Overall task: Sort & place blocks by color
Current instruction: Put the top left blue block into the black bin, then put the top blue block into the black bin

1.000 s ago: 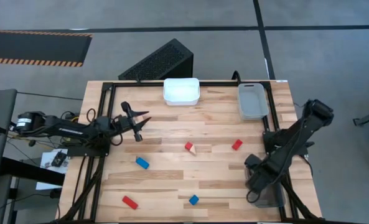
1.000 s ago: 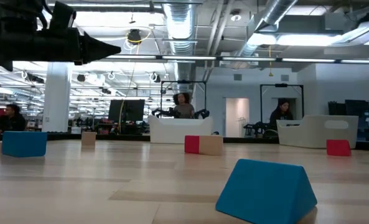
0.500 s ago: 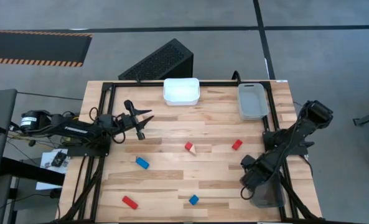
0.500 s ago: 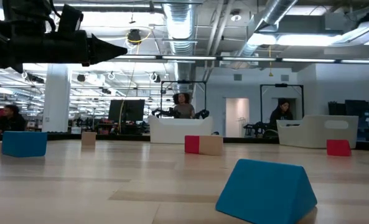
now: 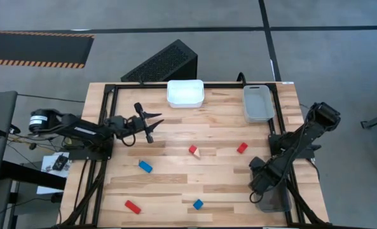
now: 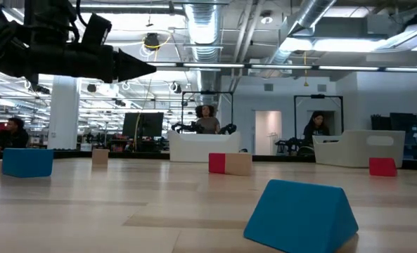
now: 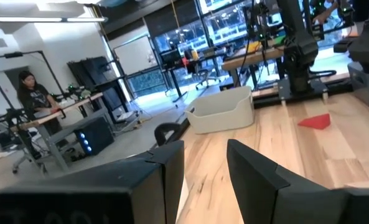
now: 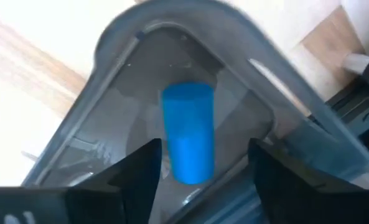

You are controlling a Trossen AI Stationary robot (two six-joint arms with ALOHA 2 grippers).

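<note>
Where right gripper (image 8: 200,165) gapes, blue block (image 8: 188,132) lies below.

You are working in a robotics lab set in an open industrial hall. Exposed silver ducts (image 6: 201,28) and pipes run under the ceiling, with strip lights beside them. Beyond your wooden worktop (image 5: 175,184) stand more benches with other robot arms (image 7: 296,43), monitors (image 6: 142,124) and seated people (image 6: 207,119). The floor (image 5: 315,38) is bare grey concrete with hazard striping (image 5: 35,62).
</note>
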